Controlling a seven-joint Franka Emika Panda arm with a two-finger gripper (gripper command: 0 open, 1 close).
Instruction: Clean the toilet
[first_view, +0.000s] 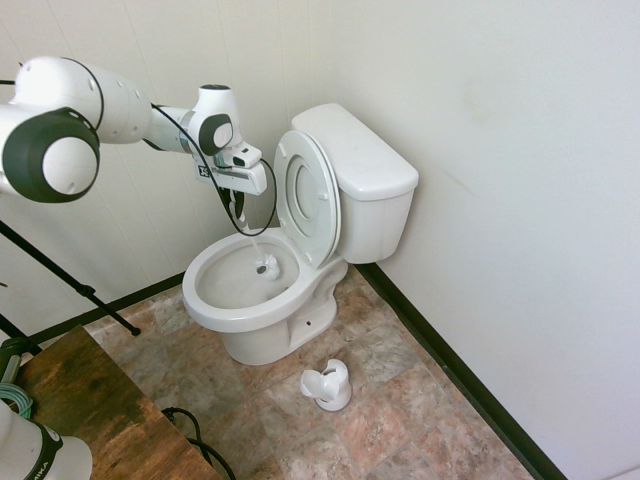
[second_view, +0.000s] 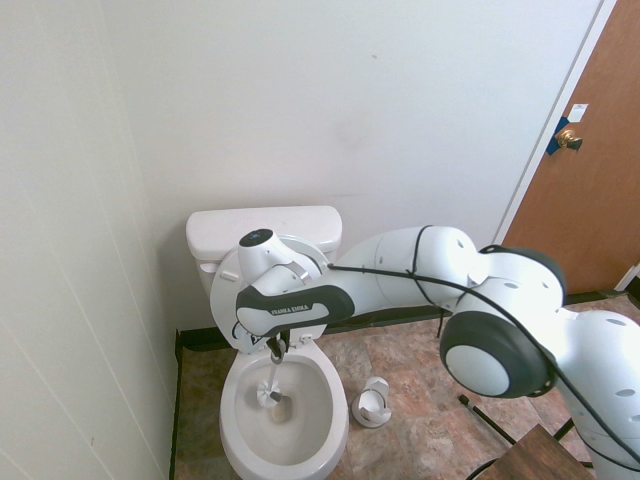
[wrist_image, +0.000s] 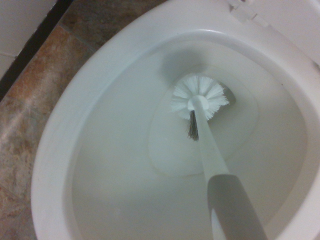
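Observation:
The white toilet (first_view: 365, 175) stands against the wall with seat and lid (first_view: 305, 195) raised against the tank. My gripper (first_view: 238, 212) hangs over the open bowl (first_view: 215, 300), shut on the grey handle of a white toilet brush (first_view: 266, 266). The brush slants down into the bowl, and its bristle head (wrist_image: 200, 102) rests near the drain at the bottom. From the opposite side, the gripper (second_view: 276, 348) is above the bowl (second_view: 232, 425) with the brush head (second_view: 272, 397) inside it. The bowl's rim (wrist_image: 75, 115) fills the wrist view.
A small white brush holder (first_view: 328, 385) sits on the tiled floor right of the toilet's base. A wooden table (first_view: 90, 400) is at the near left. Walls close in behind and beside the toilet; a brown door (second_view: 590, 170) is off to the side.

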